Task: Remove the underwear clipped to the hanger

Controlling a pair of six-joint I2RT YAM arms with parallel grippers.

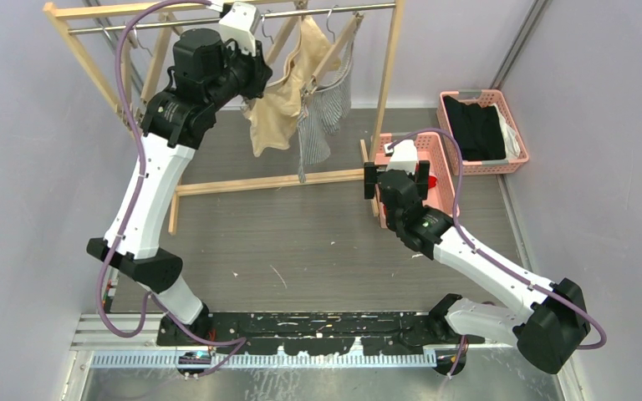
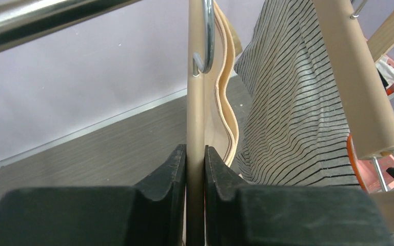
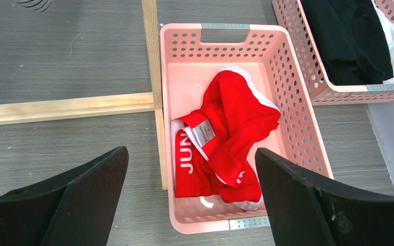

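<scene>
The beige underwear (image 1: 274, 104) and the grey-striped underwear (image 1: 321, 121) hang clipped to wooden hangers on the rack's metal rail (image 1: 318, 12). My left gripper (image 1: 249, 35) is raised at the rail. In the left wrist view it (image 2: 195, 159) is shut on the beige pair's wooden hanger (image 2: 195, 102), with the beige underwear (image 2: 224, 97) and striped underwear (image 2: 292, 102) just beyond. The red underwear (image 3: 225, 138) lies crumpled in a pink basket (image 3: 300, 128). My right gripper (image 3: 191, 154) hangs open and empty above it, also seen from above (image 1: 399, 174).
A second pink basket (image 1: 450, 125) at the back right holds black clothes (image 3: 349, 41). The wooden rack's base bars (image 1: 267, 182) run beside the near basket (image 3: 66, 106). A second hanger (image 2: 354, 77) with metal clips is to the right of the left gripper.
</scene>
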